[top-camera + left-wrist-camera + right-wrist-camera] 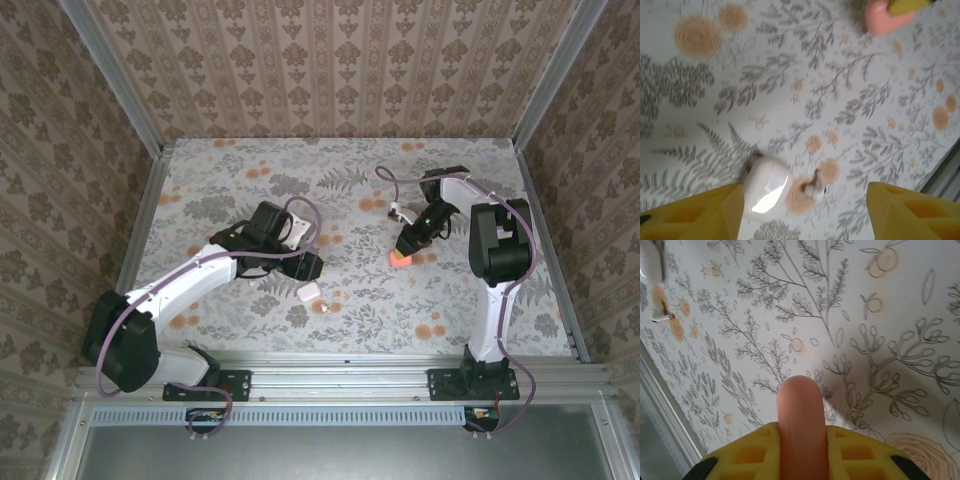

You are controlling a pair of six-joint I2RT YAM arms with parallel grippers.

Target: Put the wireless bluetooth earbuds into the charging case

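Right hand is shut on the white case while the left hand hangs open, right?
Not quite. The right hand is shut on the pink case, as the right wrist view shows. The white case lies free near the left hand, which does hang open.

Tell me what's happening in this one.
The right end effector is shut on a coral-pink case, held over the floral tablecloth. The left end effector hangs open over a white case and a small white earbud lying beside it. The earbud is not yet in a case.
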